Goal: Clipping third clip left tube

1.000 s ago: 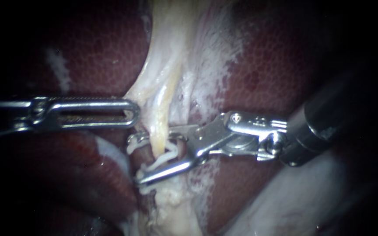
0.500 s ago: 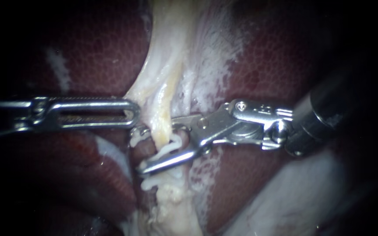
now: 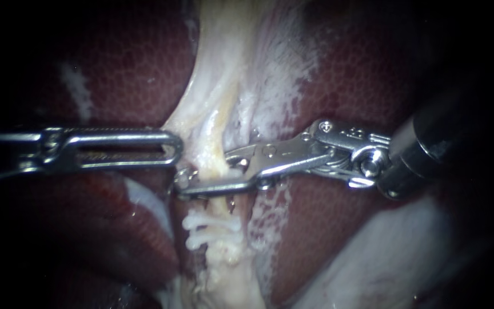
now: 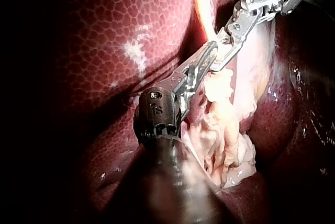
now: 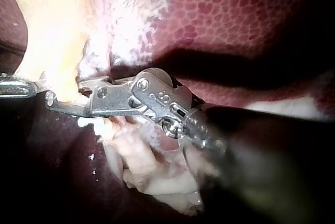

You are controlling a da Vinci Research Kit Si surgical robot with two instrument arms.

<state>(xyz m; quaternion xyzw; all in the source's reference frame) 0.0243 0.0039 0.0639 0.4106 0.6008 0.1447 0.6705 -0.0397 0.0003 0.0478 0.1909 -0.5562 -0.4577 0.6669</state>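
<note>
A pale yellow tube [image 3: 217, 134] runs down the middle of the endoscope view between lobes of dark red liver [image 3: 344, 80]. My right instrument [image 3: 183, 183] comes in from the right, and its jaws are pressed together across the tube with a clip held between them. Just below them two white clips [image 3: 208, 226] sit on the same tube. My left instrument [image 3: 174, 147] lies level from the left, its slotted jaws shut on the edge of the pale tissue [image 3: 184, 123] beside the tube. The right wrist view shows my right instrument [image 5: 51, 100] closed over the tube [image 5: 63, 80].
Whitish frayed tissue [image 3: 270, 86] lies to the right of the tube. A pale fold [image 3: 395, 263] sits at the lower right. In the left wrist view my left instrument [image 4: 212, 52] meets my right instrument [image 4: 222, 63] at the tube, above ragged pale tissue [image 4: 225, 130].
My right instrument's jaws stood open around the tube and have closed on it, squeezing the clip. Its jaws moved slightly up the tube. The left instrument has not moved.
</note>
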